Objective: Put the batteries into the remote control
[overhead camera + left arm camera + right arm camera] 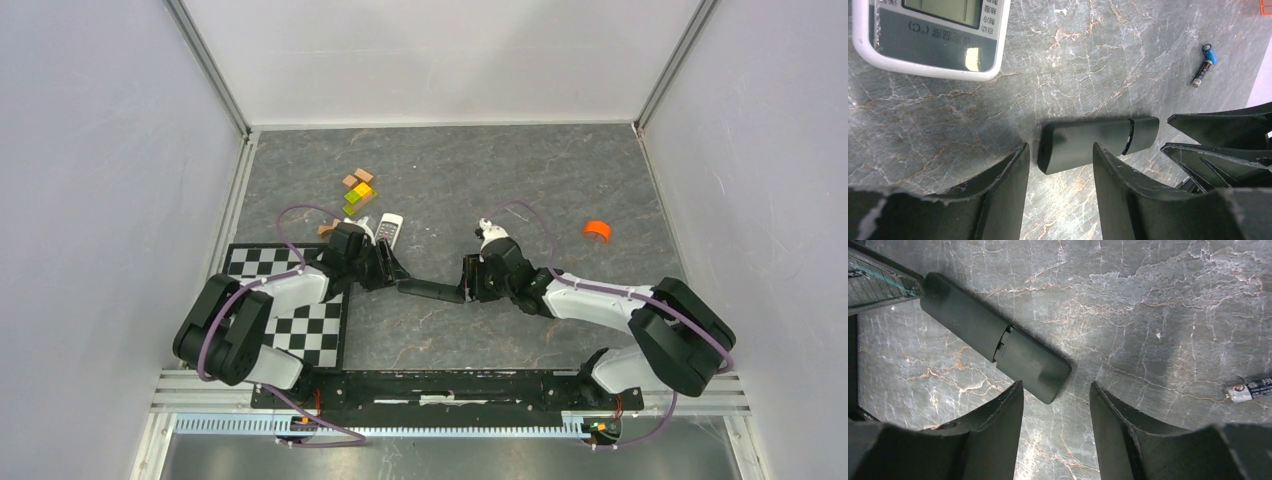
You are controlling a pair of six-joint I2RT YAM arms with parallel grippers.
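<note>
The left gripper (1060,150) and right gripper (1057,387), both half open, sit at opposite ends of the black bar (1088,142) near the remote control (390,230)

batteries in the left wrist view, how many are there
2. The blue battery lies on the table at upper right. The darker battery lies just below it, close beside. More could lie outside this view.
</note>
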